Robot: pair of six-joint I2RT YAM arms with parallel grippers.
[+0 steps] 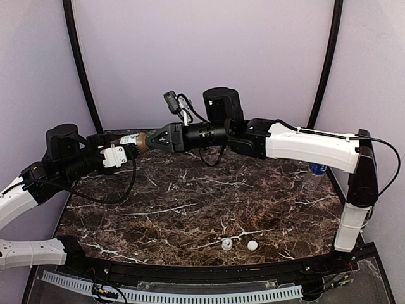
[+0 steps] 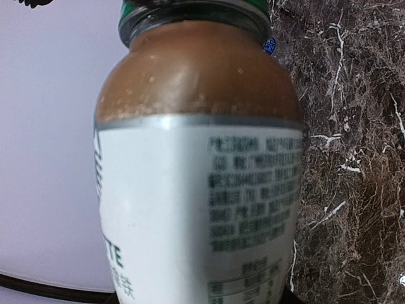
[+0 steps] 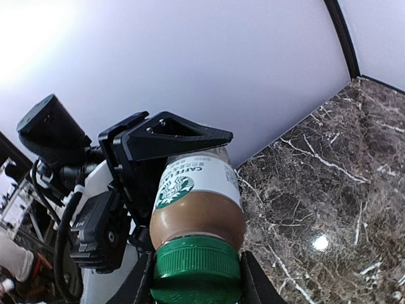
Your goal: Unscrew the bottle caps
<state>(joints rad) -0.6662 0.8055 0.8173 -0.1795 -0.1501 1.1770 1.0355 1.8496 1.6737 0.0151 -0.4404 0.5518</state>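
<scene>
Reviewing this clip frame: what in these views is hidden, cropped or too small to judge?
- Left wrist: the held bottle fills the frame, hiding the fingers of the left claw.
- Right wrist: the bottom edge crops the green cap in the right claw; how far it is unscrewed cannot be told.
- Top: the right arm covers most of a second bottle.
- Top: two white pieces are too small to identify.

Robot lab test cell; plain pale-lilac walls (image 1: 202, 50) close in the bench on 3 sides; black curved frame tubes (image 1: 79, 63) in the corners; dark marble-look tabletop (image 1: 190, 202); L arm (image 1: 19, 202) & R arm (image 1: 310, 145) mounted at near edge w/ exposed cables (image 1: 107, 199); slotted white cable duct (image 1: 190, 294) along the front.
</scene>
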